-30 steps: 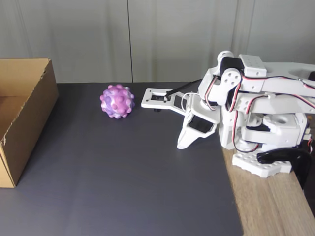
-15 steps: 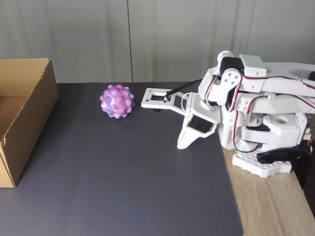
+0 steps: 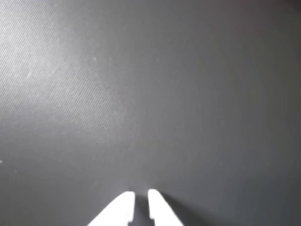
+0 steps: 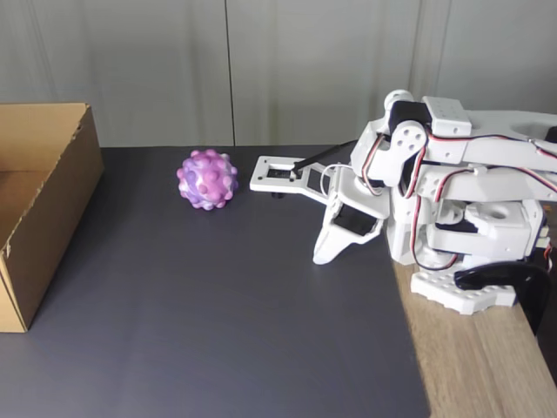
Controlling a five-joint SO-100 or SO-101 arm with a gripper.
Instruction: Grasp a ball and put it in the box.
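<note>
— Wrist view first?
— White claw [image 3: 141, 200] tips poke in at the bottom edge, nearly together with a thin slit between them, gripping nothing, above the dark grey matte worktop [image 3: 150, 94].
— And the fixed view?
— The bumpy purple, pink and white rubbery ball [image 4: 207, 179] rests on the worktop's far side. The open-topped brown cardboard box [image 4: 52, 209] stands at the left, apart from it. The folded white arm [image 4: 435, 192] sits at the right, claw [image 4: 320, 254] pointing left and nearly level, well right of the ball.
</note>
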